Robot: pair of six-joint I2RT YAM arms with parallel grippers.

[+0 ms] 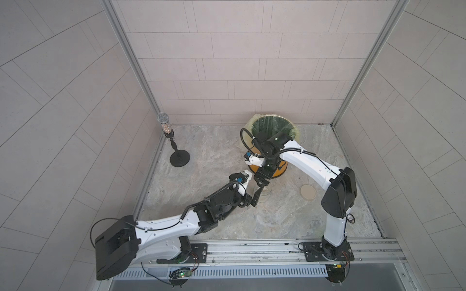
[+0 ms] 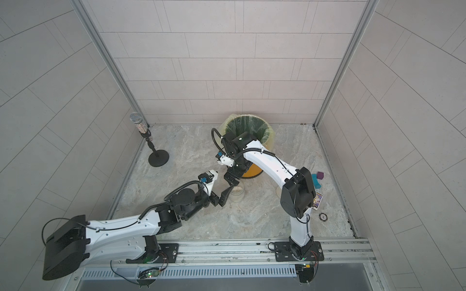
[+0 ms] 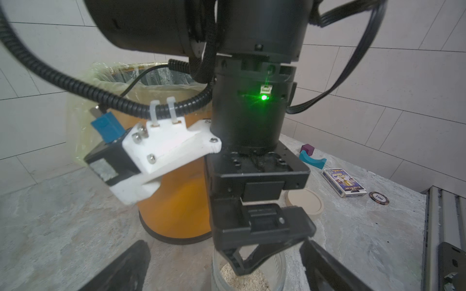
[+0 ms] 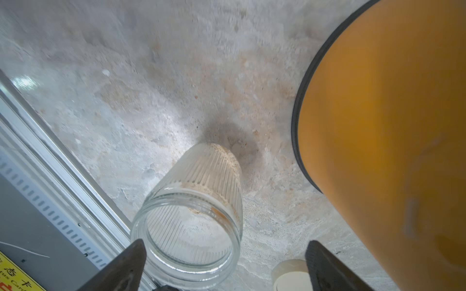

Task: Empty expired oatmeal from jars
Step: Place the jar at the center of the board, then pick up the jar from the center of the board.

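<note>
A small clear ribbed glass jar (image 4: pixel 191 214) stands upright and lidless on the marble table, in front of the orange bin. Pale oatmeal (image 3: pixel 242 279) lies in its bottom. My right gripper (image 4: pixel 225 243) hangs open just above the jar's mouth, its fingers wide apart and gripping nothing; one finger dips at the rim in the left wrist view. My left gripper (image 2: pixel 225 195) is open beside the jar (image 2: pixel 237 192), at table height, with the jar ahead between its spread fingers (image 3: pixel 327 272). The jar's flat cream lid (image 1: pixel 308 192) lies on the table to the right.
The orange bin (image 1: pixel 293 132) with a plastic liner stands at the back, close behind the jar. A microphone on a stand (image 1: pixel 174 141) is at the back left. A card box (image 3: pixel 344 182), a poker chip (image 3: pixel 379 197) and coloured blocks (image 3: pixel 312 160) lie at the right.
</note>
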